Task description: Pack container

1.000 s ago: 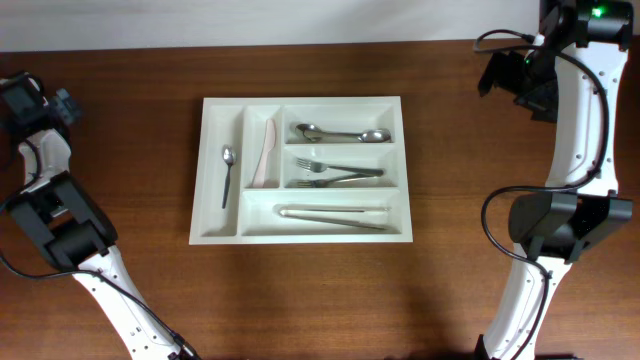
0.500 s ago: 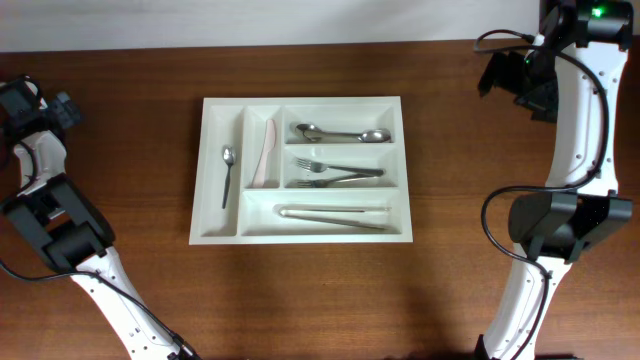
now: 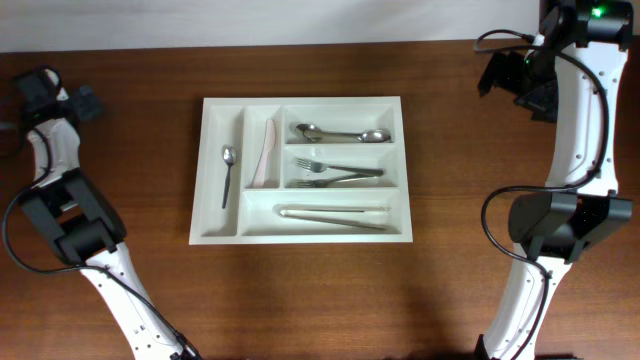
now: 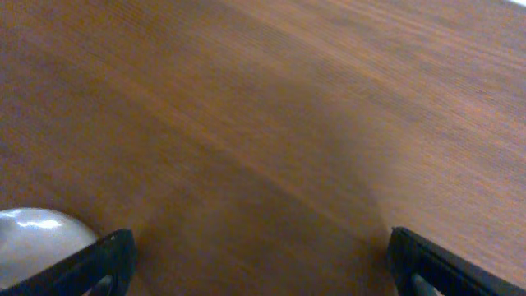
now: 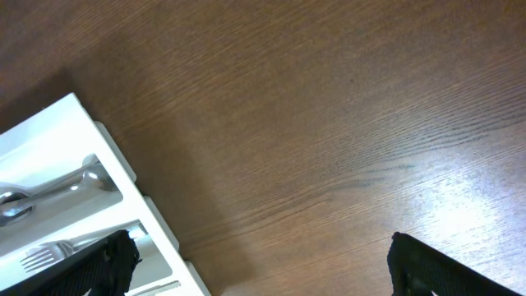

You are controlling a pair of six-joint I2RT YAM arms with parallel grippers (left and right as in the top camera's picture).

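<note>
The container (image 3: 300,100), a large white cutlery tray, lies in the middle of the wooden table. It holds a small spoon (image 3: 228,175), a pale knife (image 3: 266,153), two spoons (image 3: 342,134), forks (image 3: 338,174) and tongs (image 3: 333,215). My left gripper (image 3: 86,104) hangs at the far left back corner, well away from the tray. In the left wrist view, the left gripper (image 4: 263,271) is open over bare wood. My right gripper (image 3: 506,76) is at the back right. The right gripper (image 5: 263,271) is open and empty, with the container's corner (image 5: 156,218) beside its left finger.
Both white arms rise from the front corners and reach to the back of the table. A pale rounded shape (image 4: 33,238) shows at the lower left of the left wrist view. The table's back edge runs just behind the tray.
The left arm's wrist has swung a little to the right, toward the tray. The right arm and the cutlery have stayed still.
</note>
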